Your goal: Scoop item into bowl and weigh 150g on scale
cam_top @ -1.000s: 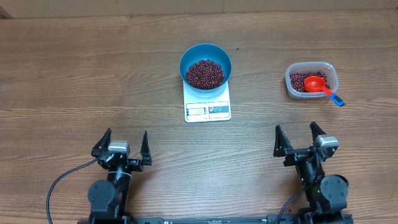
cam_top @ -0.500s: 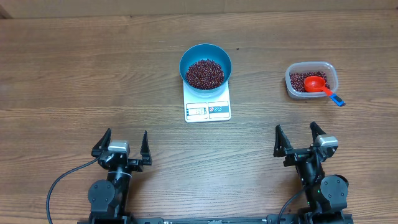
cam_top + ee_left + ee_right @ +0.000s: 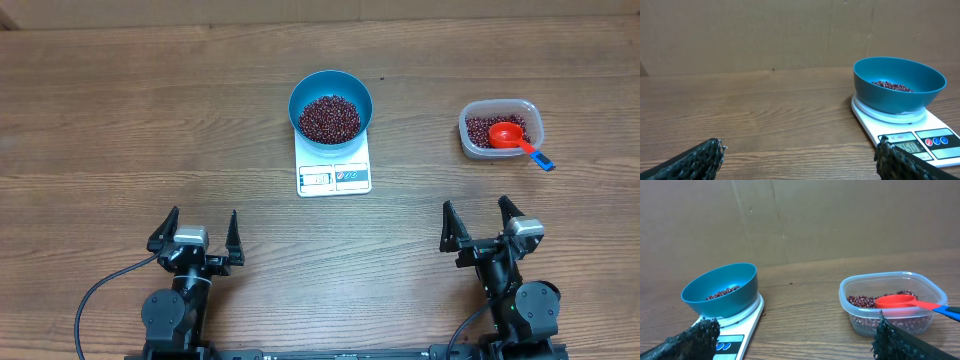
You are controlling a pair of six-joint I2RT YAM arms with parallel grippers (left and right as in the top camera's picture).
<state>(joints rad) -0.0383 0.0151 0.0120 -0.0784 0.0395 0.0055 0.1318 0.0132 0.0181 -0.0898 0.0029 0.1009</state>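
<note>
The blue bowl (image 3: 331,106) stands on the white scale (image 3: 334,176) at the table's middle; a heap of dark red-brown beans (image 3: 329,118) lies inside it. From the left wrist the bowl (image 3: 899,91) and the scale (image 3: 920,145) show at right; from the right wrist the bowl (image 3: 721,291) and scale (image 3: 735,339) show at left. My left gripper (image 3: 196,240) rests open near the front left edge, empty. At the front right my right gripper (image 3: 481,227) is open too, holding nothing.
A clear plastic tub (image 3: 501,128) with more beans stands at the right. A red scoop (image 3: 507,135) with a blue handle end (image 3: 542,160) lies in it. A cardboard wall backs the table in both wrist views.
</note>
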